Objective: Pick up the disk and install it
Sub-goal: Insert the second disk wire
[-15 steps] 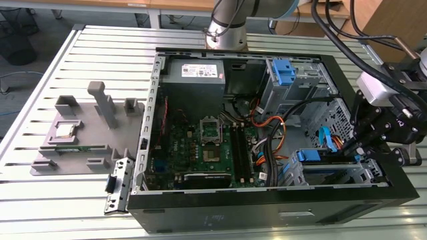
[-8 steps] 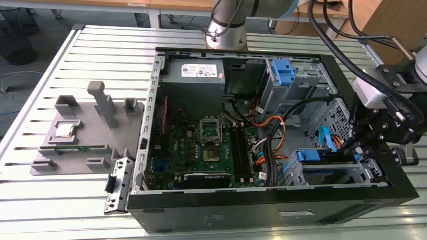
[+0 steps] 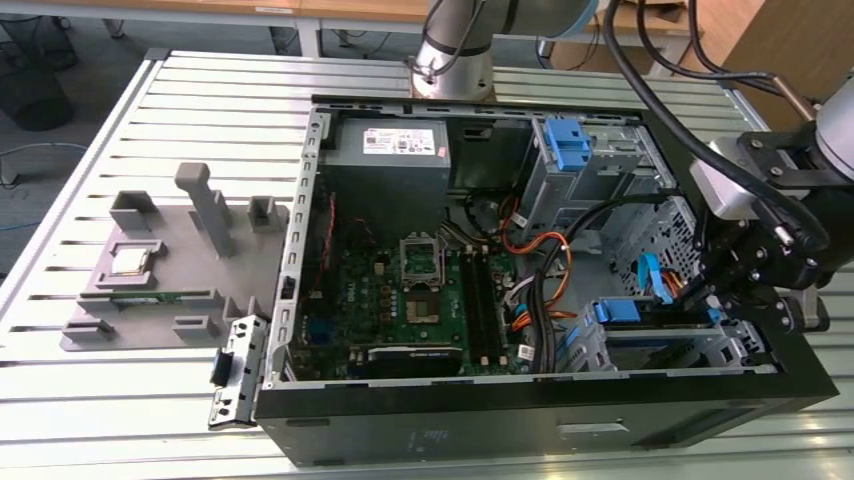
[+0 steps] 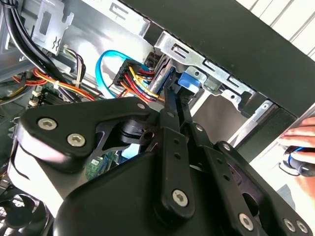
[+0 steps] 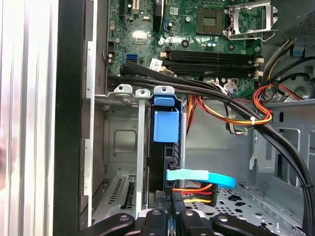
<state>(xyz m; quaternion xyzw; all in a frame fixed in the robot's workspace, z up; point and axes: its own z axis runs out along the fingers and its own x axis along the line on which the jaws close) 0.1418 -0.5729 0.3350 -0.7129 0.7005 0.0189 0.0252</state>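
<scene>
The disk stands on edge in a slot of the metal drive cage at the case's front corner. Its blue bracket shows at the far end, also seen in the exterior view as the blue bracket. My gripper is at the disk's near end, with one finger on each side of the disk's edge. In the second wrist view my gripper reaches into the cage beside the blue bracket. In the exterior view my gripper hangs over the cage at the right.
Orange, red and yellow wires and a blue flat cable lie close beside the disk. Motherboard, power supply and a blue latch fill the case. A grey fixture sits left. A hand rests outside the case.
</scene>
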